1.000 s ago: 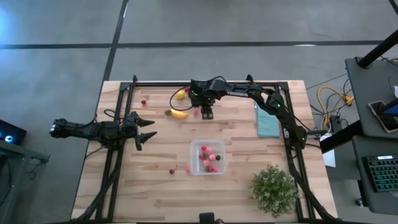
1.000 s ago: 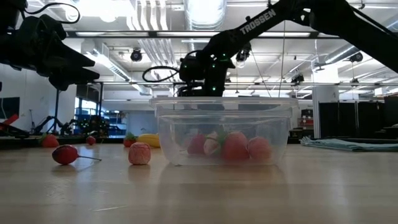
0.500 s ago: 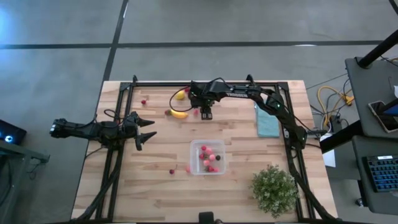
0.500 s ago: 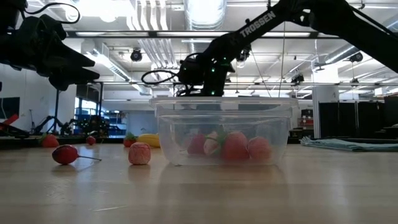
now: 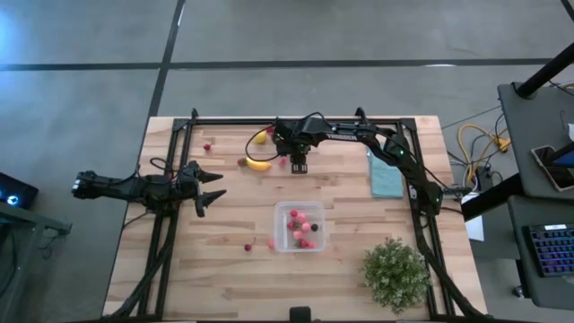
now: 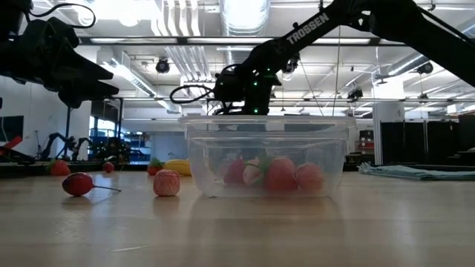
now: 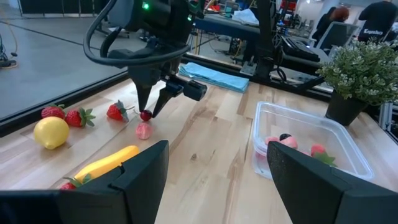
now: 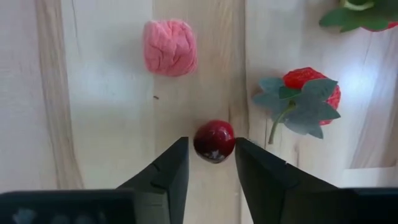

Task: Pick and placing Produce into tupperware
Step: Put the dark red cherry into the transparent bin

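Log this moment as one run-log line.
right gripper: closing on dark red cherry, at table level by banana | left gripper: open, waiting | tupperware: part-filled

Grey concrete floor (image 5: 90,108) all around, crossed by dark seam lines. The pale wood-plank worktop (image 5: 224,269) sits in a black frame. At the right, a dark desk (image 5: 538,117) carries a keyboard (image 5: 549,249), with yellow cables (image 5: 475,139) coiled on the floor beside it. Overhead, ceiling ducts (image 6: 178,44) and bright strip lights (image 6: 245,11) run back through an open workshop.
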`<state>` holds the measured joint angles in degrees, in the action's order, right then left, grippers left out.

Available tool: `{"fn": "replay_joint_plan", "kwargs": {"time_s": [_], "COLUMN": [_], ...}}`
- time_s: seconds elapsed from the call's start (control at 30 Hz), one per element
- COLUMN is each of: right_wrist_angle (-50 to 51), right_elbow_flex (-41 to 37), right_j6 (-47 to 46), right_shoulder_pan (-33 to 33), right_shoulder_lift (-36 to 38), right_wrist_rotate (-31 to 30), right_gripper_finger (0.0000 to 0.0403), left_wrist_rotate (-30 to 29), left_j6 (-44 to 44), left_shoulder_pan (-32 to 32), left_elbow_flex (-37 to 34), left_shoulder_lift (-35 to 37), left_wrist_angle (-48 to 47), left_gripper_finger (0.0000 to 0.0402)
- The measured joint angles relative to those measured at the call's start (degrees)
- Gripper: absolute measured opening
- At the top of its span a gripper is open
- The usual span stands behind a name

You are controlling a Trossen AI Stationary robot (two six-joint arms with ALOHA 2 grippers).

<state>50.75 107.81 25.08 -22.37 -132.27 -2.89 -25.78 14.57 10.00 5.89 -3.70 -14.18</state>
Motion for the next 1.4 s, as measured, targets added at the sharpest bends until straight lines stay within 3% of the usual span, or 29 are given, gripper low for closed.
{"fn": "replay_joint_plan", "kwargs": {"time_s": [0.43, 0.8, 1.07, 1.4], "right_wrist_angle": [-0.02, 0.0, -0.03, 8.07], "right_elbow_flex": [0.0, 0.0, 0.0, 6.46], "right_j6": [-0.5, 0.32, 0.21, -9.08], "right_shoulder_pan": [0.11, 0.11, 0.11, 0.81], "right_shoulder_lift": [0.0, 0.0, 0.0, 2.2], "right_wrist_rotate": [-0.21, -1.06, -1.71, -1.88], "right_gripper_finger": [0.0129, 0.0067, 0.006, 0.0059], "left_wrist_rotate": [-0.02, -0.01, -0.01, -0.02], "left_j6": [0.0, 0.01, 0.0, 0.02], "left_shoulder_pan": [0.0, 0.0, 0.0, 0.0], "left_elbow_flex": [0.02, 0.01, 0.0, 0.02], "left_shoulder_lift": [0.11, 0.04, 0.0, -0.13], "left_wrist_angle": [-0.01, -0.02, -0.02, -0.06], "left_gripper_finger": [0.0258, 0.0258, 0.0258, 0.0258]}}
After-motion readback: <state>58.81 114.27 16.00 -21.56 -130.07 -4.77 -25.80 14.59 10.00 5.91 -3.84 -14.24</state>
